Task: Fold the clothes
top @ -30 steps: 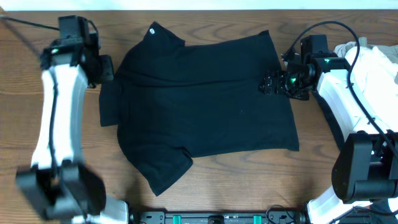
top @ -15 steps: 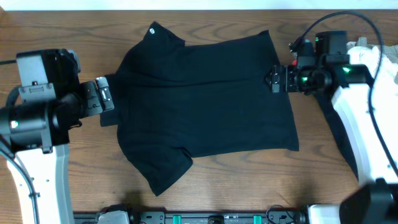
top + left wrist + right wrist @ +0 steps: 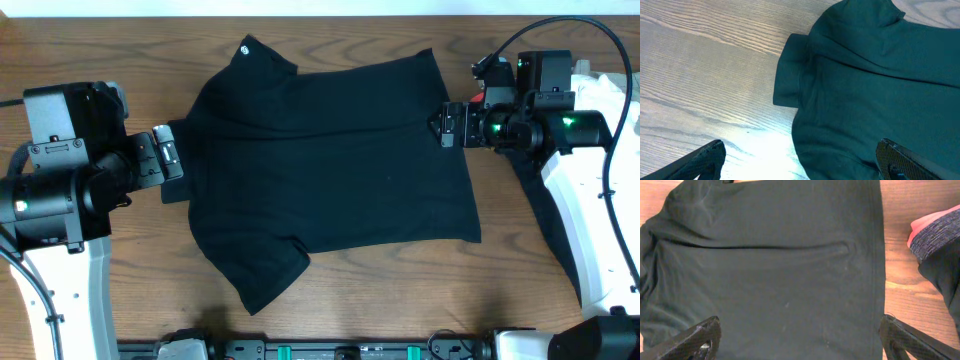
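The clothes in play are a plain black T-shirt (image 3: 330, 150) lying flat across the table, with its small white neck logo (image 3: 246, 48) at the back left. My left gripper (image 3: 168, 157) stands open at the shirt's left sleeve (image 3: 789, 70), holding nothing. In the left wrist view the left gripper (image 3: 800, 162) hangs above the shirt's edge and bare wood. At the shirt's right hem my right gripper (image 3: 446, 125) is open too. The right wrist view has my right gripper (image 3: 797, 342) straddling the hem edge of the T-shirt (image 3: 770, 265), with nothing gripped.
A white garment (image 3: 600, 95) lies at the back right beside the right arm. A black garment with a red edge (image 3: 935, 230) sits right of the shirt's hem, and more dark fabric (image 3: 553, 225) lies under the right arm. The table is brown wood (image 3: 120, 60).
My left arm has risen above the sleeve and its gripper has opened wide. The right gripper has shifted slightly back and right along the hem, still open.
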